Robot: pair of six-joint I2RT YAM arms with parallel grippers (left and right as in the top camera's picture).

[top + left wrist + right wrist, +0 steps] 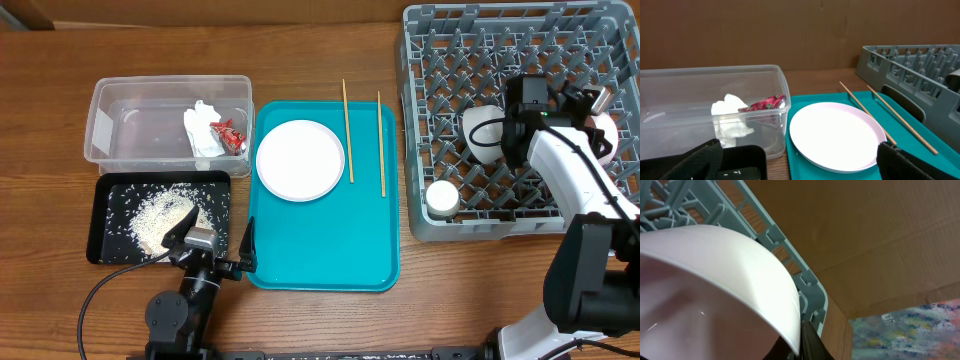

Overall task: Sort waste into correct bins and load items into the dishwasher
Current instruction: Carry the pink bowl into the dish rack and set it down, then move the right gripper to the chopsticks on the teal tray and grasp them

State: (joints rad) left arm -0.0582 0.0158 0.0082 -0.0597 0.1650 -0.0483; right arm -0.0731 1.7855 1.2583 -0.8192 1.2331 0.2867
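Observation:
My right gripper (592, 108) is over the right side of the grey dish rack (430, 60), shut on the rim of a pinkish-white bowl (606, 135); the bowl fills the right wrist view (715, 280), with the fingers at the bottom edge (802, 347). A white bowl (484, 134) and a small cup (443, 198) sit in the rack. My left gripper (215, 250) is open and empty at the table's front, between the black tray (100, 250) and the teal tray. The small plate (300, 160) (835, 135) and two chopsticks (347, 130) (900, 117) lie on the teal tray.
The clear tub (110, 110) (670, 100) holds the white tissue (203, 130) (730, 120) and the red-and-white wrapper (230, 133) (765, 103). Rice scraps (160, 215) lie in the black tray. The teal tray (330, 250) (805, 102) sits between the bins and the rack (910, 60).

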